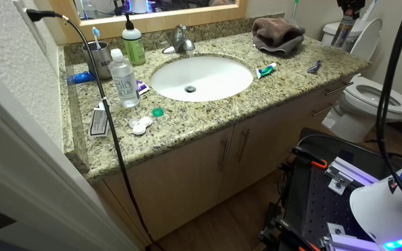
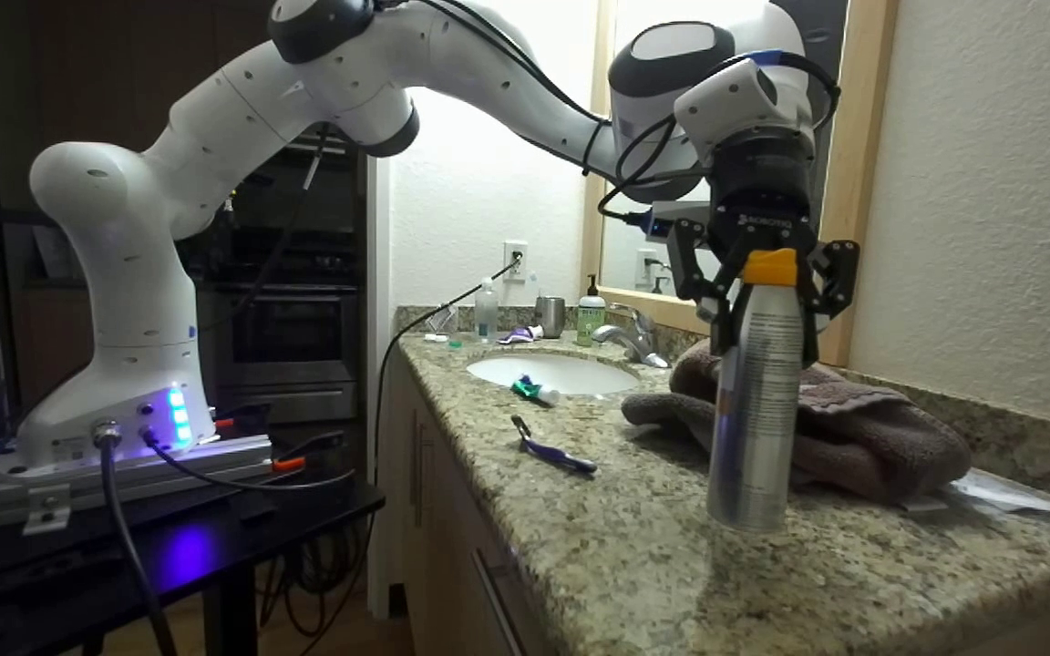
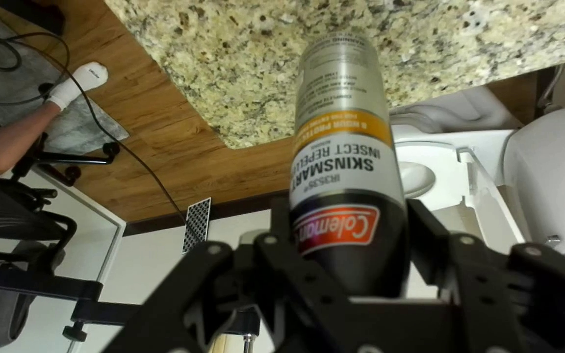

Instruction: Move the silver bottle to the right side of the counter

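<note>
On the speckled surface (image 2: 612, 538), a towel (image 2: 880, 442) lies near the right end. There, the pincer (image 2: 765, 346) is closed upon the silver bottle (image 2: 756, 428), almost upright, its base seemingly just above the surface. So carrying looks done; lowering and releasing remain.

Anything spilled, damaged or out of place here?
No clear spill or damage. Oddities: a black cord runs from the outlet across one end of the counter and might snag; a green cap lies loose by the white lens case; the brown towel is bunched up, not folded. The silver bottle looks nearly upright in the claw.
</note>
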